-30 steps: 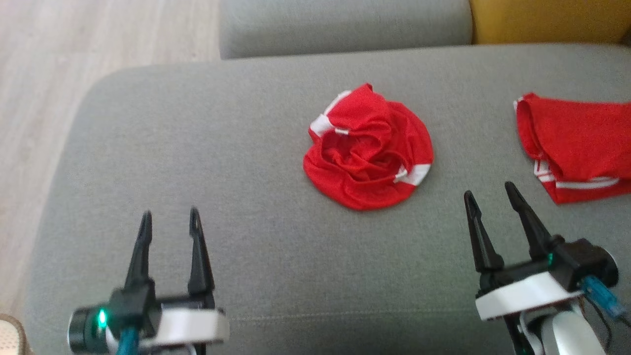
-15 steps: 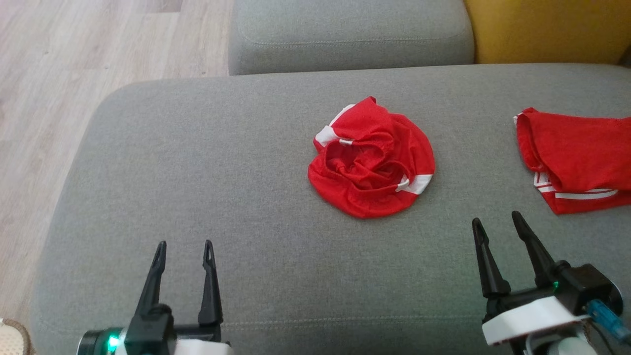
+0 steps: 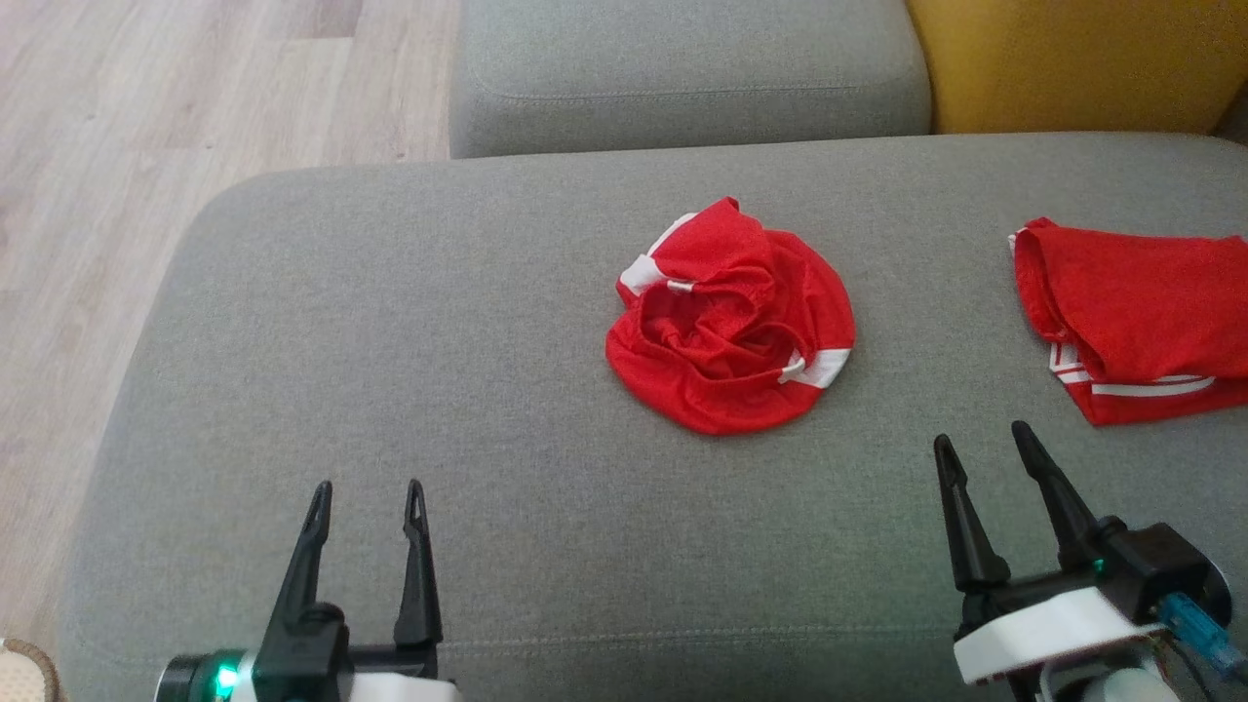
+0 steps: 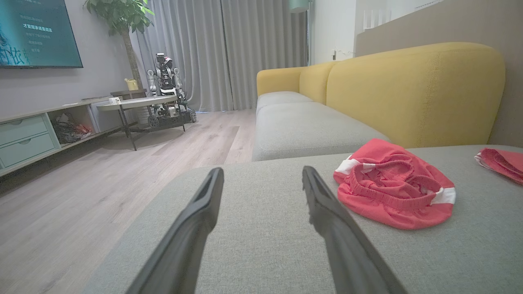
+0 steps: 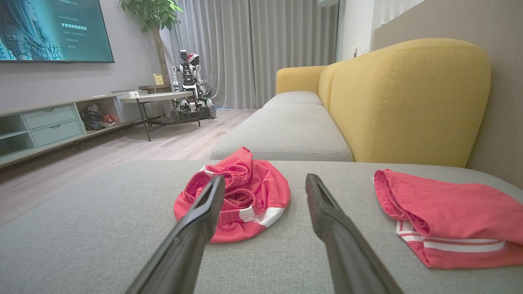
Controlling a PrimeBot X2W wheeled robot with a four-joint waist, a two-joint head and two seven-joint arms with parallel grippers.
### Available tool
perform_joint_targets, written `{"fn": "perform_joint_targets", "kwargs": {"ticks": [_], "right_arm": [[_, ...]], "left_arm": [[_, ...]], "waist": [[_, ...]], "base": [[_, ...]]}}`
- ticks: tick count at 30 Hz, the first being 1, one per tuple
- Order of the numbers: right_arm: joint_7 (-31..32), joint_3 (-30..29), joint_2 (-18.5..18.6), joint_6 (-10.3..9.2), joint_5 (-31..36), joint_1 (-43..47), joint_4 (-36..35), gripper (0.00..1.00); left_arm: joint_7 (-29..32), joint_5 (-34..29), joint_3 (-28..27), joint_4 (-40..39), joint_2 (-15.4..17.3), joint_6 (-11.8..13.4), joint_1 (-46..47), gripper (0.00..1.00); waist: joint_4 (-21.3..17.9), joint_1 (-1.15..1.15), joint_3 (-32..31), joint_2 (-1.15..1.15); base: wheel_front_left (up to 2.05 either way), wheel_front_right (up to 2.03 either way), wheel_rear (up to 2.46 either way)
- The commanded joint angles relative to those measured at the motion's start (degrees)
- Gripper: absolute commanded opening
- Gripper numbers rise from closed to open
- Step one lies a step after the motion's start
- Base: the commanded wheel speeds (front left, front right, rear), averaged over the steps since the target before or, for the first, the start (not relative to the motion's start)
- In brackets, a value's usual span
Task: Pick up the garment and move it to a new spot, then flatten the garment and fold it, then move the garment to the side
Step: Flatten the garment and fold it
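A crumpled red garment [image 3: 731, 322] with white trim lies in a round heap at the middle of the grey sofa seat [image 3: 439, 341]. My left gripper [image 3: 369, 485] hovers open near the seat's front left, well short of the heap, with nothing between its fingers. My right gripper [image 3: 980, 433] is open at the front right, just short of the heap. The left wrist view has the garment [image 4: 392, 188] to the right of the open left gripper [image 4: 262, 170]. In the right wrist view the garment [image 5: 261, 192] lies just past the open right gripper [image 5: 264, 178].
A second red garment [image 3: 1141, 312], folded with white stripes, lies at the seat's right [image 5: 445, 216]. A yellow backrest [image 3: 1072, 58] stands behind it and another grey cushion [image 3: 682, 68] beyond. Wooden floor [image 3: 97, 146] drops off to the left.
The head camera has tilted, so the whole picture has slid down a little. The left gripper now sits lower in the view. The garment has not moved and both grippers stay open.
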State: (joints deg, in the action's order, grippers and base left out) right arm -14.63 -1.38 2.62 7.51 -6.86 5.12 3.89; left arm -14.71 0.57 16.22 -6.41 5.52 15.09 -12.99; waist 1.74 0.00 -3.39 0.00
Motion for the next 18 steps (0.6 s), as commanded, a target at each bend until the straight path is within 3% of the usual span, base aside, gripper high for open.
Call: {"fn": "perform_joint_targets", "kwargs": {"ticks": [1,11,14,18], "right_arm": [[-0.4,1.3,0.3,-0.02,0.2,-2.3,-1.7,1.0],[-0.4,1.2,0.3,-0.02,0.2,-2.7,-1.7,1.0],[-0.4,1.6,0.3,-0.02,0.1,-3.0,-1.6,1.0],[-0.4,2.8,0.3,-0.02,0.0,-4.0,-1.5,1.0]], "left_arm": [[-0.3,-0.5,-1.5,-1.7,0.0,0.0,2.6,1.0],[-0.3,0.1,-1.3,-1.5,0.1,0.2,2.5,1.0],[-0.3,0.9,0.2,-0.7,0.3,-2.5,3.5,1.0],[-0.3,1.7,3.8,3.5,0.6,-9.0,8.3,1.0]], "waist": [[-0.1,0.0,0.1,0.0],[-0.5,0.0,0.9,0.0],[-1.0,0.0,1.6,0.0],[-2.9,0.0,3.2,0.0]], "base": [[0.0,0.0,0.0],[0.0,0.0,0.0],[0.0,0.0,0.0],[0.0,0.0,0.0]]}}
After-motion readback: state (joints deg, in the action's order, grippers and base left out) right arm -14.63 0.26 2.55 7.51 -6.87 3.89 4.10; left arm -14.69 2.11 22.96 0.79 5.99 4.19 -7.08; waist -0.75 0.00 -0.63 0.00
